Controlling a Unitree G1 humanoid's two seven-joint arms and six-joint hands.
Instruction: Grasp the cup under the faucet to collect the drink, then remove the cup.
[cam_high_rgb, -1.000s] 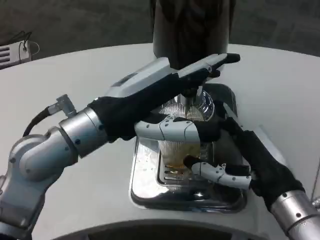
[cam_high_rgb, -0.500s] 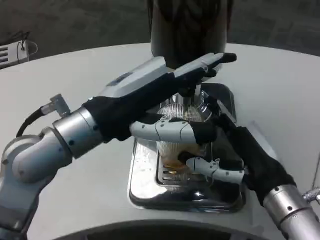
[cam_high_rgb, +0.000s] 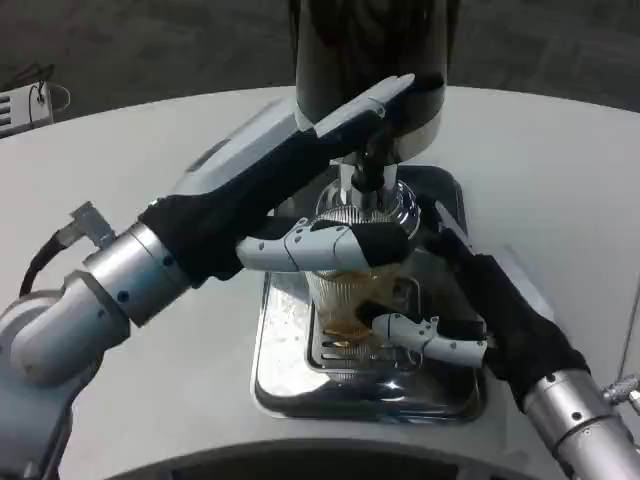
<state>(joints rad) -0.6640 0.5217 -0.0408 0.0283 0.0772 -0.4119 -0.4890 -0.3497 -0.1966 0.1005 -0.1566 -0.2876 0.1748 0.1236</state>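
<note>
Cup, clear and ribbed, held upright above drip tray, directly below faucet of dark dispenser. Amber liquid low in cup. Right robot hand wrapped around cup from right, one finger across near side, gripping. Left robot hand reaching from left, fingers stretched far toward faucet lever, thumb lying across cup's upper part; gripping nothing. Tray at centre of white surface.

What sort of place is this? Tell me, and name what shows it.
Probably a drink-dispensing station set up on a white table: a dark dispenser with a faucet, a ribbed clear cup holding some amber drink, and a shiny metal drip tray beneath it.
</note>
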